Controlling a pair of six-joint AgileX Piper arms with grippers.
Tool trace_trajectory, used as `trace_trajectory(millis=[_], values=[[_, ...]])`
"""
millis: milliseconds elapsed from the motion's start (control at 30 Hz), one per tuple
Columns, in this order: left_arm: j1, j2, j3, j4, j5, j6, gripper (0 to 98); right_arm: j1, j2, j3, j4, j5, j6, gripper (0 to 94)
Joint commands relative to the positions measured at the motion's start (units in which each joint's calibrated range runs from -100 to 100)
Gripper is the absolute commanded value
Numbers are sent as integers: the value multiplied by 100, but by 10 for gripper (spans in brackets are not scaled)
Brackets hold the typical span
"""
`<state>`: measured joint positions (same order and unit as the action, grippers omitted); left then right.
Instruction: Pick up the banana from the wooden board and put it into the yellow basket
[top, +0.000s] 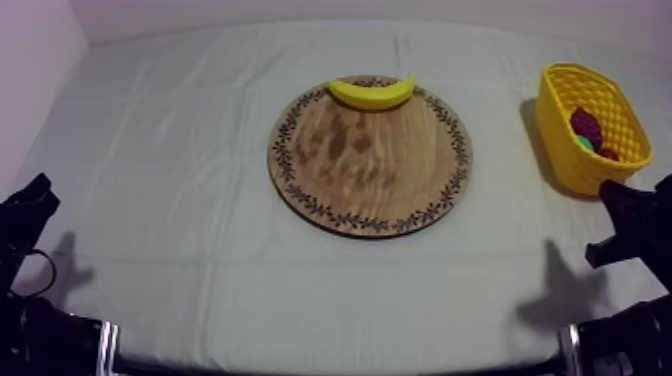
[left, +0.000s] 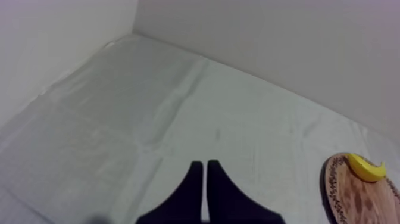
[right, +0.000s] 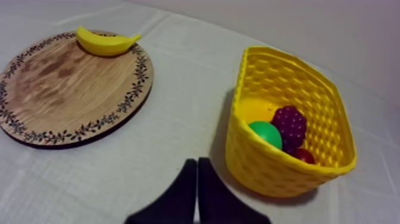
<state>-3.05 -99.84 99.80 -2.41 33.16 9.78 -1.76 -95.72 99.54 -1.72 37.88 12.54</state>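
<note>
The yellow banana (top: 372, 92) lies curved on the far rim of the round wooden board (top: 370, 170) at the table's middle. The yellow basket (top: 558, 130) stands at the right, apart from the board. My left gripper (top: 33, 197) rests low at the left, far from the board; in the left wrist view its fingers (left: 204, 164) lie together as a narrow wedge, shut on nothing, with the banana (left: 366, 168) and board (left: 357, 199) far off. My right gripper (right: 197, 161) is shut too, just in front of the basket (right: 268, 170), with the banana (right: 106, 43) on the board (right: 59, 89) beyond.
Inside the basket lie a bunch of dark grapes (right: 288, 124), a green fruit (right: 265, 134) and a small red fruit (right: 304, 156). Walls close off the table's far and left sides. Bare cloth lies between board and basket.
</note>
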Motion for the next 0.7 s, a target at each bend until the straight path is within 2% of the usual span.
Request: trace_trajectory(millis=[0,533,667], values=[[-2,2,-2,-1,-1,1,1,0,-4,2,-1,3,-1,5],[-2,2,-2,-1,-1,1,1,-73,-4,2,3,3,7,5],[-2,2,-2,-1,-1,1,1,-291,-4,2,-4,3,-189,21]])
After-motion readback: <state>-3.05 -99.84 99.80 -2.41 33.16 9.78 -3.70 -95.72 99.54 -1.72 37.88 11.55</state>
